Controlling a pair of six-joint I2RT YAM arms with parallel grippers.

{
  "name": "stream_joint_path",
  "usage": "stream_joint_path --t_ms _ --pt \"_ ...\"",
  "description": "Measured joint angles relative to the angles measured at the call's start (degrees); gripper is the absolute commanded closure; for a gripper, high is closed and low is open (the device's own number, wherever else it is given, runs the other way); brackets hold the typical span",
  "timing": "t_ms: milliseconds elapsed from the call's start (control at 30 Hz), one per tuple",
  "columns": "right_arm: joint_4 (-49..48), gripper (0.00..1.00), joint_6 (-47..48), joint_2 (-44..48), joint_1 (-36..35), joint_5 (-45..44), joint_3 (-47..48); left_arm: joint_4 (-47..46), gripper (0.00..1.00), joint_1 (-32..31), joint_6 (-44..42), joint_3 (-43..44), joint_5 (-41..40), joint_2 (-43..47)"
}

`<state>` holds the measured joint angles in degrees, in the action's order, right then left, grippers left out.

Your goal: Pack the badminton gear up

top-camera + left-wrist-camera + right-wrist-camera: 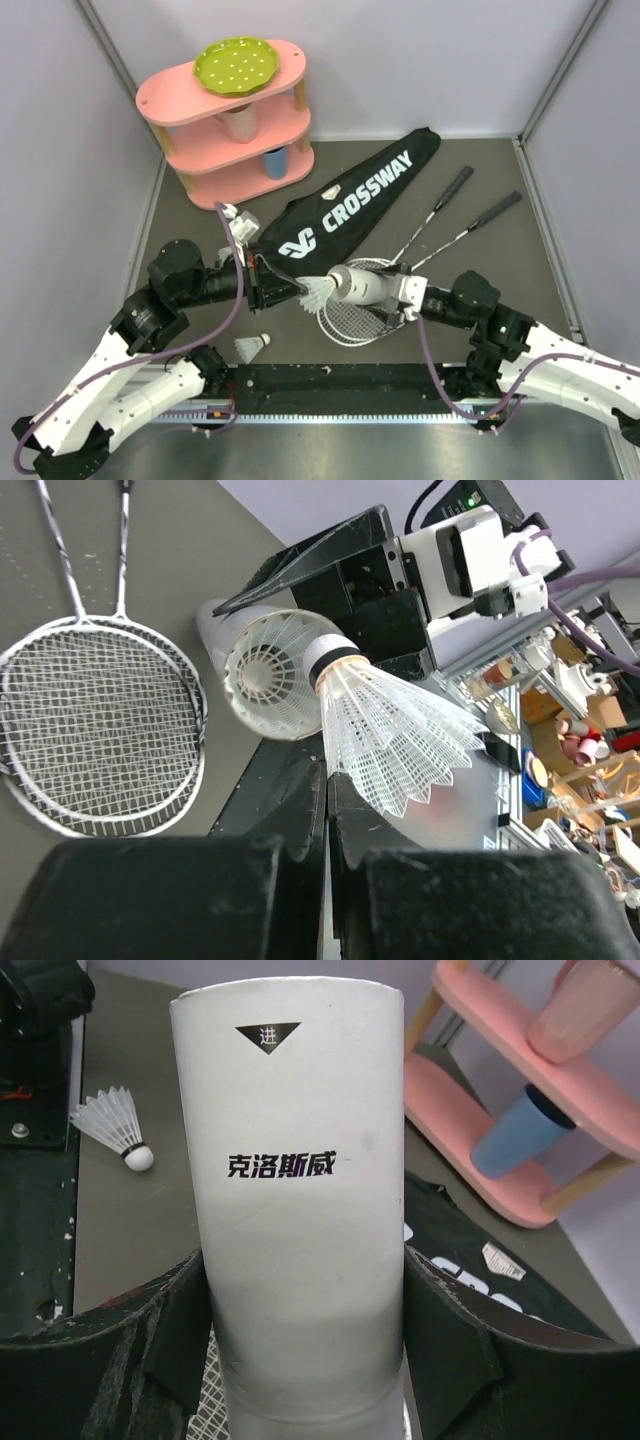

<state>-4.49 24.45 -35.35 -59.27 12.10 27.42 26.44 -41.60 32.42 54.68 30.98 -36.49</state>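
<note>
Shuttlecock (385, 730) feathers are pinched in your left gripper (327, 790), whose jaws are all but closed on the edge of the skirt. Its cork end points at the open mouth of the tube (262, 672); from the left wrist view you cannot tell whether cork and rim touch. A nested shuttlecock (270, 670) already sits just inside that mouth, its feathers facing out.

Your right gripper (303, 1290) is spread wide and clamped around the tube's white body, one finger (160, 1350) pressed on each side, and holds it roughly level above the table with the mouth towards the left arm.

Under and behind the tube, the two rackets (355, 305) lie on the table with their heads overlapped and their black handles fanned out to the far right. The CROSSWAY bag (350, 195) lies flat just beyond them, slanting from the centre towards the far right. A loose shuttlecock (252, 346) rests on the table near the left arm's base. At the far left corner stands the pink shelf (230, 120), with a green plate (237, 63) on its top tier.
</note>
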Motion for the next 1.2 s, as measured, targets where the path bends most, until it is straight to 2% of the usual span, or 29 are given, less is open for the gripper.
stream_joint_path --t_ms 233,467,500,600,633,733,1200 --pt "0.7 0.82 0.2 4.7 0.0 2.7 0.0 -1.3 1.00 0.0 1.0 -0.3 5.2 -2.2" --pt "1.1 0.82 1.6 3.8 0.0 4.9 0.0 -1.5 1.00 0.0 2.0 1.3 9.7 -11.2" --pt "1.1 0.82 1.7 3.6 0.0 5.1 0.0 -1.4 0.98 0.0 1.9 1.8 10.0 -12.5" --pt "1.1 0.83 2.3 2.7 0.0 5.3 0.0 1.2 0.73 0.0 1.3 4.0 10.4 -16.0" --pt "1.1 0.83 2.4 2.6 0.0 5.3 0.0 2.4 0.62 0.0 1.0 5.0 10.2 -16.9" --pt "1.3 0.83 2.4 2.5 0.0 5.0 0.0 5.0 0.49 0.0 -0.2 8.2 9.2 -18.4" --pt "-0.4 0.83 2.1 3.2 0.0 5.0 0.0 8.4 0.47 0.1 -2.5 8.8 4.1 -20.7"
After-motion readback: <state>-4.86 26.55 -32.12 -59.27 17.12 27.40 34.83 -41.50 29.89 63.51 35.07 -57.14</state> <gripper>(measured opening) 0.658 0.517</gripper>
